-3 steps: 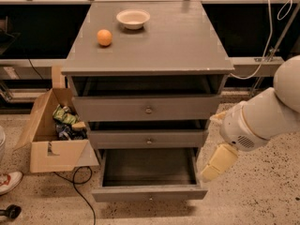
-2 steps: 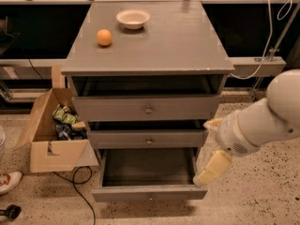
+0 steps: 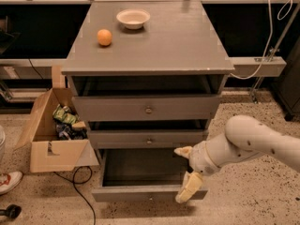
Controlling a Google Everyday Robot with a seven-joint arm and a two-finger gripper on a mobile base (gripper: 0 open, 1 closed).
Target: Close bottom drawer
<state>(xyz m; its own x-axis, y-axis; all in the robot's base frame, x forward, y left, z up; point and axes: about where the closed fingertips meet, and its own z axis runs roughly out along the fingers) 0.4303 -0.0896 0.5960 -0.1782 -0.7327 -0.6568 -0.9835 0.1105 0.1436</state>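
Note:
The grey cabinet (image 3: 150,55) has three drawers. The bottom drawer (image 3: 140,192) is pulled far out and its inside looks empty; its front panel lies near the lower edge of the view. The middle drawer (image 3: 149,138) and the top drawer (image 3: 147,108) stand a little way out. My gripper (image 3: 186,175) comes in from the right on a white arm (image 3: 253,142). It hangs over the right front corner of the bottom drawer, with one cream finger (image 3: 189,188) at the front panel and the other (image 3: 183,151) higher up over the drawer's inside.
An orange (image 3: 104,37) and a white bowl (image 3: 133,18) sit on the cabinet top. An open cardboard box (image 3: 49,146) with packets stands on the floor at the left, with a black cable (image 3: 77,191) by it. A shoe (image 3: 9,182) lies at the far left.
My arm has moved left and down. The gripper has gone from beside the cabinet's right side to over the bottom drawer's right front corner. The drawer has not moved.

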